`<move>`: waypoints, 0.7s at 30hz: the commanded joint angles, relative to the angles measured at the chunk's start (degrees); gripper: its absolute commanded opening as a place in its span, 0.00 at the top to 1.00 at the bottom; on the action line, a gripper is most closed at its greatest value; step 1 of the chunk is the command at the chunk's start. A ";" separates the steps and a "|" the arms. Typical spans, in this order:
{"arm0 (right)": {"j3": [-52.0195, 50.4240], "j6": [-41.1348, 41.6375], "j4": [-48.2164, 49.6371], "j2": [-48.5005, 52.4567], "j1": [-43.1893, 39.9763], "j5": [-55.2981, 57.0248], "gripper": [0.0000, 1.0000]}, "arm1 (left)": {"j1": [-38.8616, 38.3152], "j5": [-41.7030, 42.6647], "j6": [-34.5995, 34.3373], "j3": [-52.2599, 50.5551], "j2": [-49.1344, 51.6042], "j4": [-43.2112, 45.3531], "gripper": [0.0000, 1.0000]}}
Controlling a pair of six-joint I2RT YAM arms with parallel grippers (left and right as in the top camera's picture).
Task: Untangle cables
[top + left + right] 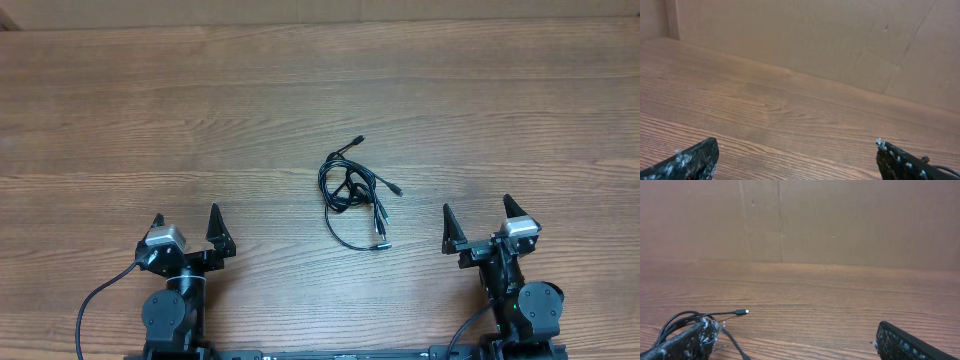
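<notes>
While the left jaws and right jaws stood spread and empty, the tangle of thin black cables (pixel 345 188) lay ahead between them; pinching several cords together could tighten the knot.

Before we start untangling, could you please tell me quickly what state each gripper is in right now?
Left gripper: open, holding nothing.
Right gripper: open, holding nothing; the cables lie apart from it.

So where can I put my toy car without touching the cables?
Bare wood: the far side of the table beyond the cables, plus left and right of them. Crowded: the middle tangle, and the near edge at the left gripper and right gripper.
</notes>
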 commanded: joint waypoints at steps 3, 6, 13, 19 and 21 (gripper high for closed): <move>-0.59 -0.26 0.13 -0.66 -0.37 0.74 0.00 | 0.57 0.66 0.85 -0.20 -0.37 -0.02 0.01; -0.59 -0.26 0.13 -0.66 -0.37 0.74 0.00 | 0.57 0.66 0.85 -0.20 -0.37 -0.02 0.00; -0.59 -0.26 0.13 -0.66 -0.37 0.74 0.00 | 0.57 0.87 0.83 -0.20 -0.37 0.13 0.00; -0.59 -0.26 0.13 -0.66 -0.37 0.74 0.00 | 0.57 2.49 0.87 -0.11 -0.37 -0.28 0.00; -0.59 -0.26 0.13 -0.66 -0.37 0.74 0.00 | 0.57 2.73 0.87 0.17 -0.37 -0.50 0.00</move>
